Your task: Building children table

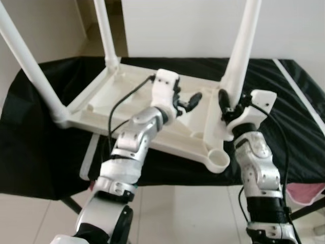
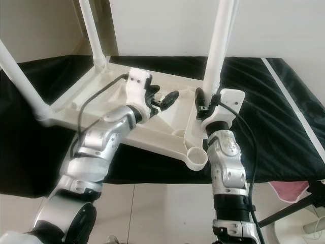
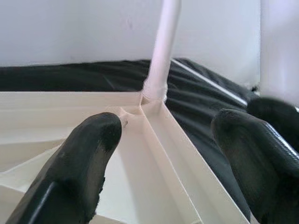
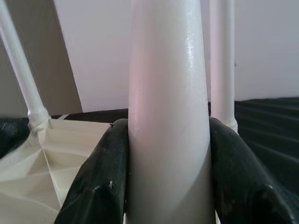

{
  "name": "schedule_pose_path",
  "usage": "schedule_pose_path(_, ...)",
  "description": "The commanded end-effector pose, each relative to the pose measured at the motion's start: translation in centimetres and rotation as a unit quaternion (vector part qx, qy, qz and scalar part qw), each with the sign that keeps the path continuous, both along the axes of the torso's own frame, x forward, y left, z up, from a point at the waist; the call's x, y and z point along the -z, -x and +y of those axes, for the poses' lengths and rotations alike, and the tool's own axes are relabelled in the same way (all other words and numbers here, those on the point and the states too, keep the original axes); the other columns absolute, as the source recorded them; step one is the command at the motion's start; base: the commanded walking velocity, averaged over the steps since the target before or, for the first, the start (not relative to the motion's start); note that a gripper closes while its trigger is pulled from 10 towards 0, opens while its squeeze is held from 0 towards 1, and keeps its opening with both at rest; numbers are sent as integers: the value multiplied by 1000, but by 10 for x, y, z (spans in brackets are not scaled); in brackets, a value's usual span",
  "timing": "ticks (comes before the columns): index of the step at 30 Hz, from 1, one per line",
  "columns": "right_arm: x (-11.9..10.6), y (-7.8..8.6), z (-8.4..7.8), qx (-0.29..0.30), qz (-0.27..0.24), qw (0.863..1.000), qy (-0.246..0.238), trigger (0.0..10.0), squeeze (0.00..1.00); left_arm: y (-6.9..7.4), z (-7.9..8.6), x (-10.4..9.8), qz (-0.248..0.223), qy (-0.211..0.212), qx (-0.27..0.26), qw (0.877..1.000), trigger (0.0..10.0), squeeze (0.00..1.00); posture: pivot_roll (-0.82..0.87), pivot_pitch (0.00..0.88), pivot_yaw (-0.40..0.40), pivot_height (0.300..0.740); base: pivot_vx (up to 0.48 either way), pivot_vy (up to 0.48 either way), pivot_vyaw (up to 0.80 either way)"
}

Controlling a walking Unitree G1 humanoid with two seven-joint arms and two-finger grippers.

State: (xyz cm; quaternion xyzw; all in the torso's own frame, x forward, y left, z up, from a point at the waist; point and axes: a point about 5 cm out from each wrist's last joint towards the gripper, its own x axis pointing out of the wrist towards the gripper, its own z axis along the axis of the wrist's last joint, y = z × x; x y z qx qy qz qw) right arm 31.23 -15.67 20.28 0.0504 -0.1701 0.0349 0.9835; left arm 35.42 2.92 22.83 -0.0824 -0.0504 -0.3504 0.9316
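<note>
The white children's tabletop [image 1: 127,94] lies upside down on a black cloth. One white leg [image 1: 28,61] stands in its near left corner and another [image 1: 105,35] in the far left corner. My right gripper [image 1: 229,105] is shut on the lower end of a further white leg [image 4: 168,70], held upright over the right side of the frame. Just behind it a leg [image 4: 222,60] stands in the far right corner. The round socket [image 1: 222,159] at the near right corner is empty. My left gripper [image 1: 189,99] hovers open over the middle of the underside, holding nothing.
The black cloth [image 1: 40,152] covers a low surface that ends just in front of my arms, with pale tiled floor [image 1: 193,213] below. A pink cloth [image 1: 304,192] lies at the lower right. A white wall [image 1: 177,25] rises right behind the surface.
</note>
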Motion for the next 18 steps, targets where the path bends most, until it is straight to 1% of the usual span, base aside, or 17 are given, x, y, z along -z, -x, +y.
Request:
schedule_pose_path(1, -8, 3, 4, 2, -34, 999, 24, 10000, 0, -1, 2, 0, 1, 25, -20, 999, 10000, 0, -83, 0, 24, 740, 0, 0, 0)
schedule_pose_path(2, -8, 3, 4, 2, -34, 999, 24, 10000, 0, -1, 2, 0, 1, 25, -20, 999, 10000, 0, -83, 0, 24, 740, 0, 0, 0)
schedule_pose_path(5, -8, 4, 8, 6, -44, 998, 36, 10000, 0, 1, 1, -3, -4, 52, -18, 999, 10000, 0, -102, 0, 46, 740, 0, 0, 0)
schedule_pose_path(6, -8, 4, 8, 6, -44, 998, 36, 10000, 0, 1, 1, -3, -4, 52, -18, 999, 10000, 0, -102, 0, 46, 740, 0, 0, 0)
schedule_pose_path(8, -10, 5, 11, 8, -59, 998, 35, 10000, 0, -3, 7, -1, -12, 51, -38, 998, 10000, 0, -123, 0, 63, 740, 0, 0, 0)
schedule_pose_path(10, -10, 5, 10, 12, -62, 997, 32, 10000, 0, -4, 9, 0, -12, 51, -45, 998, 10000, 0, -123, 0, 63, 740, 0, 0, 0)
schedule_pose_path(11, -11, 5, 10, 19, -70, 997, 34, 10000, 0, -5, 12, 2, -20, 39, -50, 998, 10000, 0, -124, 0, 65, 740, 0, 0, 0)
schedule_pose_path(13, -11, 5, 10, 19, -70, 997, 34, 10000, 0, -5, 12, 2, -20, 39, -50, 998, 10000, 0, -124, 0, 65, 740, 0, 0, 0)
schedule_pose_path(16, -11, 3, 10, 23, -85, 995, 40, 10000, 0, -9, 17, 6, -38, 19, -78, 996, 10000, 0, -117, 0, 60, 740, 0, 0, 0)
schedule_pose_path(18, -11, 2, 10, 24, -86, 995, 40, 10000, 0, -10, 18, 6, -41, 15, -85, 995, 10000, 0, -117, 0, 60, 740, 0, 0, 0)
